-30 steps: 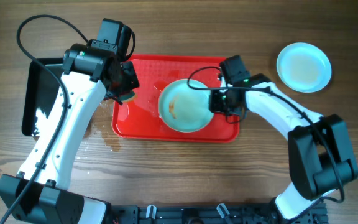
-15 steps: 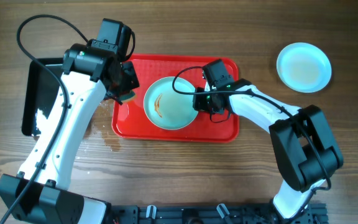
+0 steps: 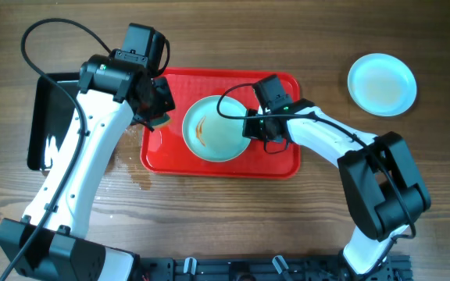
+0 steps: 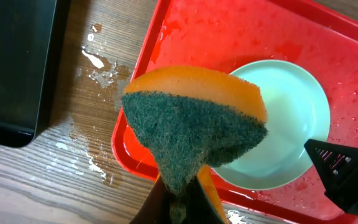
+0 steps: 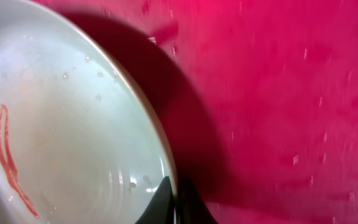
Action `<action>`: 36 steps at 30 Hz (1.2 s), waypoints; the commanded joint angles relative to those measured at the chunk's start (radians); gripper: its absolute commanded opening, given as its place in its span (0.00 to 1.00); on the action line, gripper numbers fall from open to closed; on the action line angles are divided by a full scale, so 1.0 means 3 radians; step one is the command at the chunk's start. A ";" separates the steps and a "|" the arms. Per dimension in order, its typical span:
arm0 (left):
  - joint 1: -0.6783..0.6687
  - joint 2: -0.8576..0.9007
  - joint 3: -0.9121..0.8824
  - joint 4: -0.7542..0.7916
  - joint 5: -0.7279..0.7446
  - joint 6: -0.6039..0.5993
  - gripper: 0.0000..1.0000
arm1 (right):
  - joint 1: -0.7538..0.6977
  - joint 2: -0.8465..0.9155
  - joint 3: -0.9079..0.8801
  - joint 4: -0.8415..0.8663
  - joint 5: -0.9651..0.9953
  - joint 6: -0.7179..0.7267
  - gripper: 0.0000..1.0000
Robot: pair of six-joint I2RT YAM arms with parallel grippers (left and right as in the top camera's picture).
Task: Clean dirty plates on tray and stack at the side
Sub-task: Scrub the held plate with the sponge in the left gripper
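A pale plate [image 3: 216, 129] with an orange-brown smear lies on the red tray [image 3: 209, 82]. My right gripper [image 3: 250, 127] is shut on its right rim; in the right wrist view the gripper [image 5: 174, 199] pinches the plate's [image 5: 61, 124] edge, one finger inside and one outside, over the wet tray [image 5: 278, 93]. My left gripper [image 3: 156, 119] hovers at the tray's left edge. It [image 4: 179, 208] is shut on an orange and green sponge [image 4: 194, 127], left of the plate [image 4: 291, 118]. A second plate [image 3: 381, 83] sits on the table at the far right.
A glossy black tray [image 3: 49, 125] lies left of the red tray, partly under my left arm. Water drops [image 4: 98, 62] wet the wood between the two trays. The red tray's floor is speckled with droplets.
My right gripper slid the plate leftward across the tray, toward the sponge, and its jaws have closed on the rim. My left arm and the sponge have not moved.
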 commanded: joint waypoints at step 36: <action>-0.0240 0.0451 -0.2078 0.2824 0.0835 -0.0112 0.04 | 0.0229 0.0210 -0.0042 0.0390 0.0226 0.0120 0.04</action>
